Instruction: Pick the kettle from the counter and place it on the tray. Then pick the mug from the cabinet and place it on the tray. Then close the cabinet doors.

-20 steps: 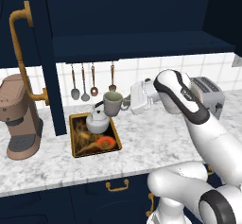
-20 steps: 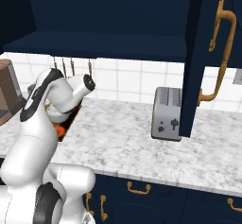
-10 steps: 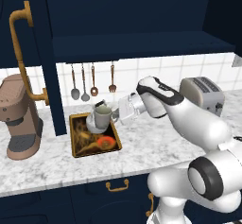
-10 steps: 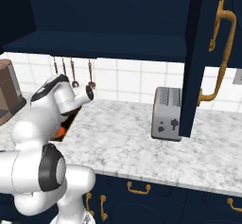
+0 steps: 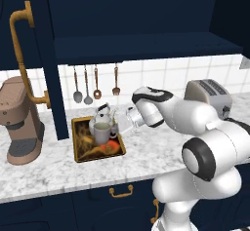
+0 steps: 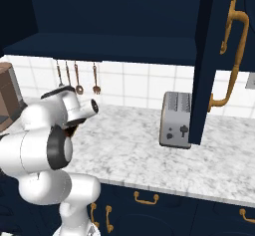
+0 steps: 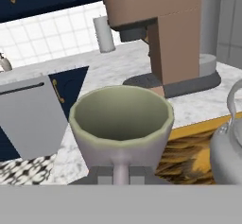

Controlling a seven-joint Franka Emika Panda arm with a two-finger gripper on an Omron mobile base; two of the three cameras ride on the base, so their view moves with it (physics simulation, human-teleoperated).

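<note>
My gripper (image 5: 117, 127) is shut on the handle of the grey-beige mug (image 5: 102, 132), holding it upright low over the tray (image 5: 78, 154). Whether the mug's base touches the tray I cannot tell. The silver kettle (image 5: 103, 114) stands in the tray just behind the mug. In the hand view the mug (image 7: 120, 121) is close up with its handle between my fingertips (image 7: 99, 176); the kettle (image 7: 229, 145) is at the right edge and the tray (image 7: 189, 150) lies beneath. The cabinet doors (image 5: 48, 54) (image 6: 209, 60) stand open above the marbled counter (image 5: 49, 169).
A brown coffee machine (image 5: 19, 123) stands left of the tray, close to the open left door. A silver toaster (image 5: 210, 96) (image 6: 175, 119) sits to the right on the counter. Utensils (image 5: 88, 84) hang on the tiled wall behind the tray.
The arm has swung left and down, bringing the mug from beside the tray at the height of the hanging utensils to low over the tray in front of the kettle.
</note>
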